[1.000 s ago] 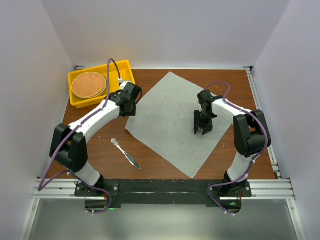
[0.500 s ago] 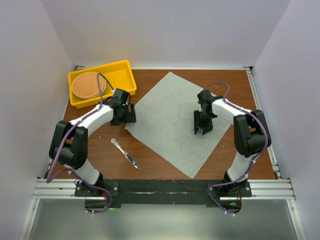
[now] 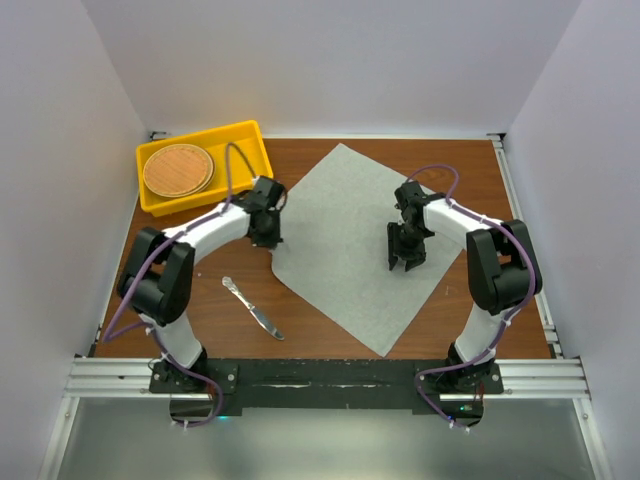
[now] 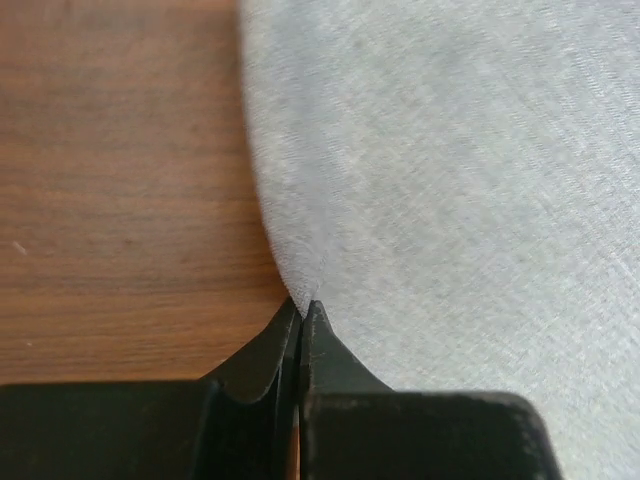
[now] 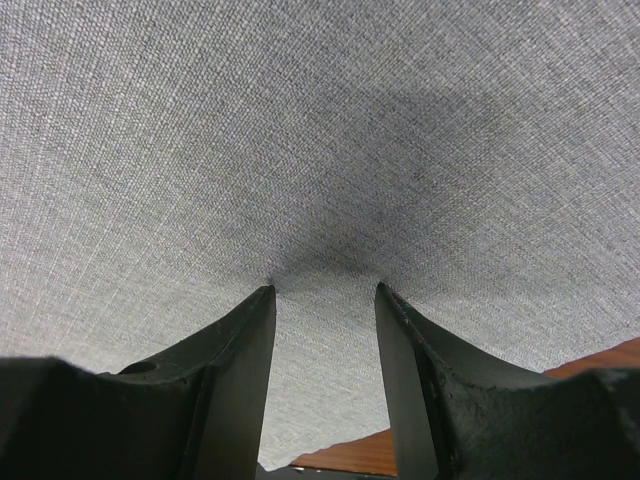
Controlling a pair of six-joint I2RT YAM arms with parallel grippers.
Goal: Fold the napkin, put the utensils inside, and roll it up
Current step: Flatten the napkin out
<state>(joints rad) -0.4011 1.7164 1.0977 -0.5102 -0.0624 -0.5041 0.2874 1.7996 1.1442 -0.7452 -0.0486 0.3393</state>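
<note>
Top external view: near left, the knife (image 3: 252,309) lies untouched on the table (image 3: 470,160). Next, the left gripper (image 3: 265,228) is clamped on the left corner of the napkin (image 3: 340,240), which lies spread and unfolded mid-table. The right gripper (image 3: 403,262), jaws parted, presses the cloth, grasping nothing. Folding, loading and rolling remain; bare wood borders the cloth's right edges.

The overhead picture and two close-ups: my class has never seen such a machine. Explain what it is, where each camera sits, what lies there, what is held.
Two robot arms are bolted to a wooden table, each ending in a two-finger gripper. One camera looks down from above; each close-up comes from a wrist camera. On the table lie a grey napkin, a knife and a yellow tray holding a round woven mat. The left gripper pinches the napkin's edge; the right gripper is open, tips at the napkin, holding nothing.
</note>
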